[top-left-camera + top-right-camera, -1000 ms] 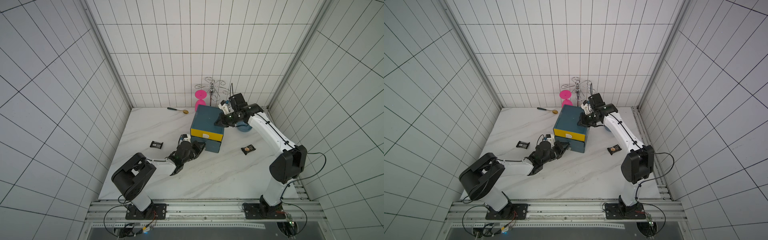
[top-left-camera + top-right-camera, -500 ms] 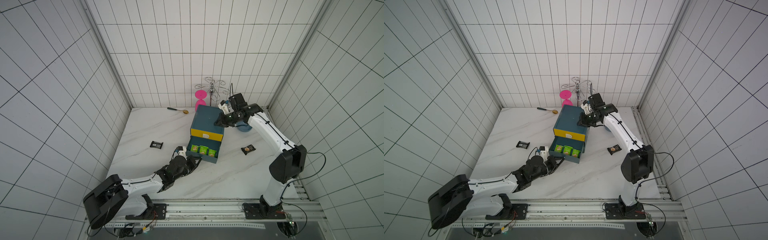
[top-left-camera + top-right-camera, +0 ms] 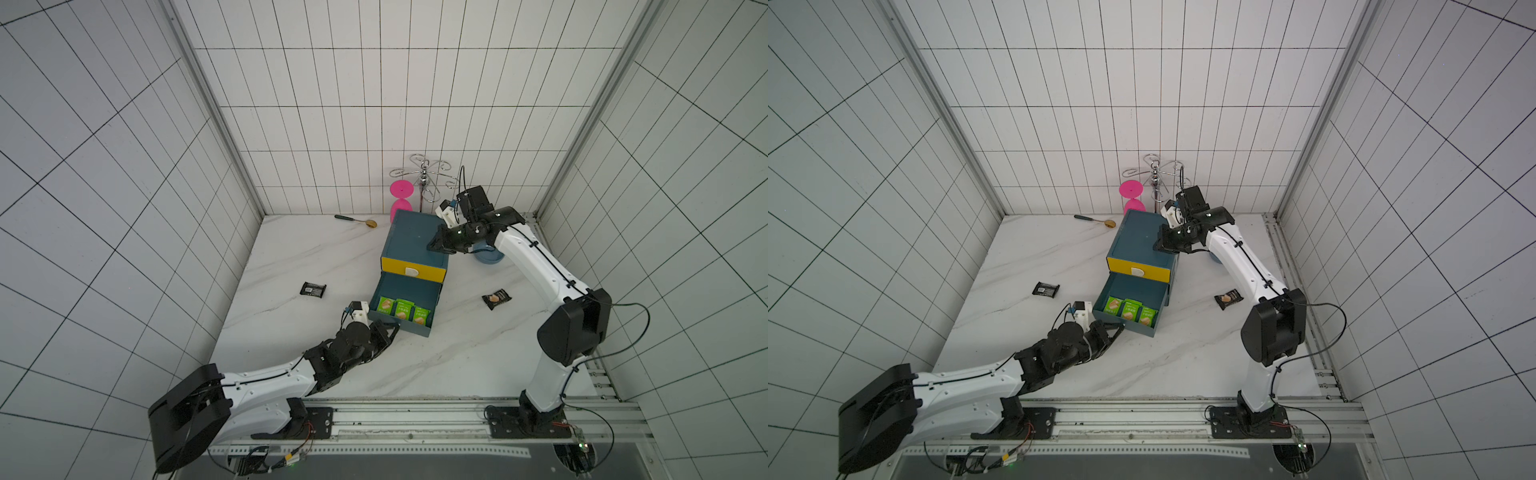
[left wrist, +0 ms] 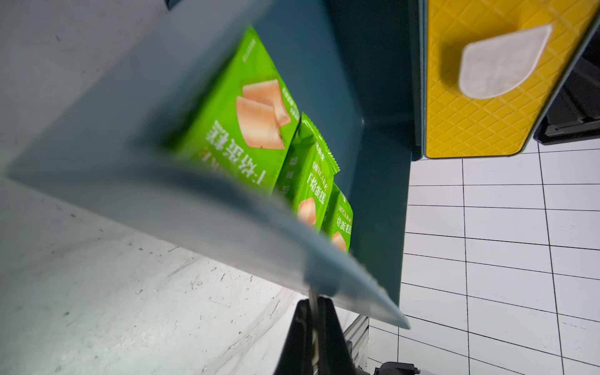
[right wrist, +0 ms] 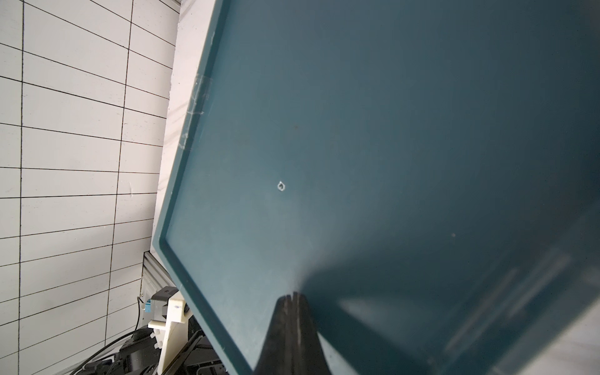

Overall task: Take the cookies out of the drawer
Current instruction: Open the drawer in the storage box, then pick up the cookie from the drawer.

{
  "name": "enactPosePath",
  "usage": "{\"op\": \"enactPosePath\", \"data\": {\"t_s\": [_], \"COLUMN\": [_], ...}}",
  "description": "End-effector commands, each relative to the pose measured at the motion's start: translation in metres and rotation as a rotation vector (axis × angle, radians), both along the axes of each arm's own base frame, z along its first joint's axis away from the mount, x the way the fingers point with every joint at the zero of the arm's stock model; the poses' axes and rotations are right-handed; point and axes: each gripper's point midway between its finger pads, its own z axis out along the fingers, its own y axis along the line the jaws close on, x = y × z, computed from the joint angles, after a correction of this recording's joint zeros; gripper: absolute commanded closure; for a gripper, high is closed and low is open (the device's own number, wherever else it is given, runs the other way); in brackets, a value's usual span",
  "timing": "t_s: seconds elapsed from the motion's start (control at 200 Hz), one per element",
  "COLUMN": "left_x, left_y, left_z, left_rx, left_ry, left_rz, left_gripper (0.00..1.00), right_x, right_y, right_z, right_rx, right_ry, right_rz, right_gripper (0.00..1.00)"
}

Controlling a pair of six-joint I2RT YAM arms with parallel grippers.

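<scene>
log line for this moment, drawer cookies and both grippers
drawer open | three green cookies inside | left gripper shut on drawer front | right gripper shut, tip on cabinet top

Three green cookies (image 3: 402, 309), two black packets (image 3: 313, 289), one cabinet (image 3: 411, 241), one spoon (image 3: 357, 220)

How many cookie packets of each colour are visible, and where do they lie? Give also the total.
Green packets, in the open drawer: 3
Black packets, on the table: 2
Total: 5
</scene>
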Motion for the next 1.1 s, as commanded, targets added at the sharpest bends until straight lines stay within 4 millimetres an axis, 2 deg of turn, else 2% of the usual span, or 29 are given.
{"op": "enactPosePath", "data": {"t_s": [0.0,0.325,0.535,0.69,0.94,1.025,1.095], "left_x": [-0.001,0.0,0.006,0.006,-0.003,-0.006,-0.008], "left_y": [0.008,0.006,-0.007,-0.015,-0.022,-0.019,-0.015], "left_z": [-0.005,-0.007,0.001,0.0,0.0,-0.001,-0.003], "left_rx": [0.016,0.027,0.015,0.007,0.005,0.006,0.014], "left_ry": [0.002,0.003,-0.009,-0.004,-0.009,-0.007,0.0], "left_rz": [0.029,0.031,0.009,-0.008,-0.042,-0.045,-0.041], "left_gripper": [1.0,0.99,0.99,0.98,0.97,0.87,0.63], "right_x": [-0.023,-0.023,-0.024,-0.024,-0.023,-0.023,-0.023], "right_y": [-0.032,-0.033,-0.032,-0.032,-0.032,-0.031,-0.031], "right_z": [-0.078,-0.078,-0.078,-0.078,-0.079,-0.079,-0.078], "right_rx": [-0.225,-0.227,-0.227,-0.225,-0.226,-0.224,-0.223], "right_ry": [0.235,0.233,0.236,0.235,0.24,0.239,0.238], "right_rz": [-0.04,-0.04,-0.04,-0.04,-0.04,-0.04,-0.041], "right_gripper": [1.0,1.0,1.0,1.0,1.0,1.0,1.0]}}
